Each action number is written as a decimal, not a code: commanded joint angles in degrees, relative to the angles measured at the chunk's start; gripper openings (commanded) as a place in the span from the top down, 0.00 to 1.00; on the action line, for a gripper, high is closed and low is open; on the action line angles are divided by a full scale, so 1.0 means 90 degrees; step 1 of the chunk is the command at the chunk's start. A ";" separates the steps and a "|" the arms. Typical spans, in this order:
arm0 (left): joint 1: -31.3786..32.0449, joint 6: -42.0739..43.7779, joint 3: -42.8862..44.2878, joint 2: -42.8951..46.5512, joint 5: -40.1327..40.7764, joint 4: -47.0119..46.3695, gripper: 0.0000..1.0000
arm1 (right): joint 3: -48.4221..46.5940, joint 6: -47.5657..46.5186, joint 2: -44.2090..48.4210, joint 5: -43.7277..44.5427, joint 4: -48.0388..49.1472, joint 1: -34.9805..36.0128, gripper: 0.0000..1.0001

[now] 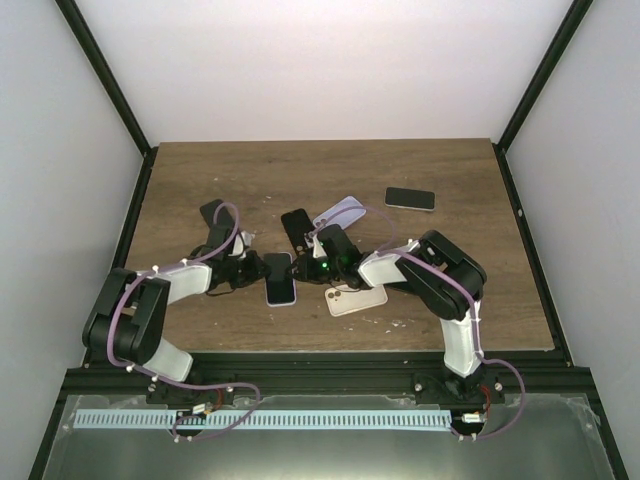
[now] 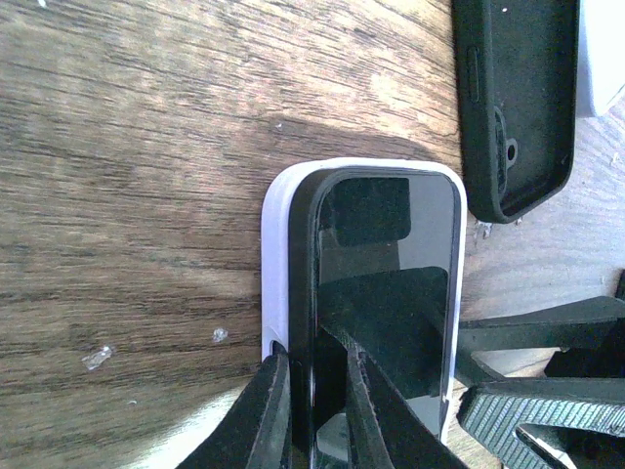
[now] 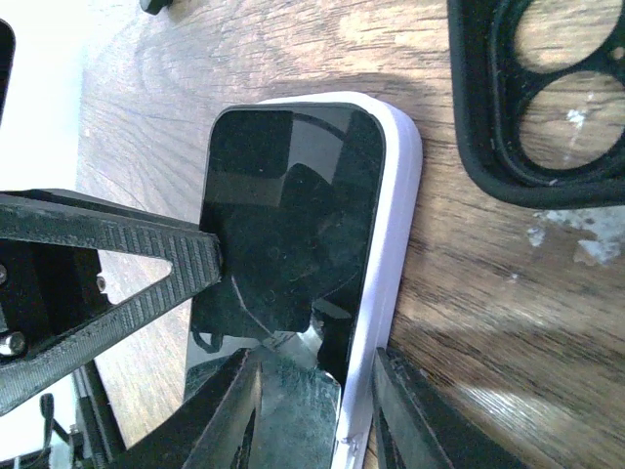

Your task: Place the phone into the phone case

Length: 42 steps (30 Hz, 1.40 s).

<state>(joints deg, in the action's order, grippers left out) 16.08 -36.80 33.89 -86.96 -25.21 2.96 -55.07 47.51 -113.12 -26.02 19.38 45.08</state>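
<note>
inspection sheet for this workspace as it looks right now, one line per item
surface: wooden table, small clear crumbs beside the work
job's things: phone lying screen up in the white case, flat on the wood
clutter: black case, lavender case, black phone, beige phone or case, dark item far left
grippers: left gripper pinching the white case's long edge; right gripper astride the opposite edge, grip unclear
cables: purple cables along both arms, loose loops at the bases
surroundings: white walls, black frame posts
</note>
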 commanded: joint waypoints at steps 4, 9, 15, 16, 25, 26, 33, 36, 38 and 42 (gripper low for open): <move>0.0147 0.0011 -0.0190 -0.0222 -0.0066 0.0082 0.90 | 0.0110 0.0523 -0.0159 -0.0681 0.1506 0.0040 0.67; 0.0128 -0.0095 -0.0368 -0.0010 -0.0065 0.0094 0.89 | 0.0417 0.0738 -0.0003 -0.0815 0.2143 0.0040 0.67; 0.0099 -0.0149 -0.0460 0.0101 -0.0211 0.0188 0.85 | 0.0569 0.0902 0.0169 -0.0916 0.2615 0.0040 0.67; 0.0099 -0.0151 -0.0491 0.0131 -0.0234 0.0184 0.85 | 0.0608 0.0936 0.0188 -0.0926 0.2724 0.0040 0.67; 0.0087 -0.0039 -0.0587 0.0262 -0.0131 0.0410 0.80 | 0.0549 0.0710 0.0376 -0.0687 0.1676 0.0040 0.67; 0.0073 -0.0019 -0.0583 0.0285 -0.0131 0.0436 0.79 | 0.0541 0.0591 0.0431 -0.0555 0.1351 0.0047 0.66; -0.0054 0.0030 -0.0516 0.0633 -0.0136 0.0687 0.68 | 0.0475 0.0012 0.0648 0.0074 -0.0162 0.0099 0.63; -0.0082 0.0107 -0.0528 0.0648 -0.0162 0.0704 0.66 | 0.0425 0.0032 0.0592 0.0204 -0.0375 0.0214 0.63; -0.0087 0.0146 -0.0605 0.0634 -0.0339 0.0536 0.66 | 0.0333 0.0025 0.0531 0.0342 -0.0494 0.0294 0.63; -0.0122 0.0126 -0.0744 0.0487 -0.0529 0.0337 0.70 | 0.0132 0.0101 0.0264 0.0308 -0.0480 0.0366 0.61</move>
<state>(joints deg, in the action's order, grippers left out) 15.40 -36.75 28.95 -81.62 -28.03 6.02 -50.28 48.86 -108.42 -24.77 17.12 47.24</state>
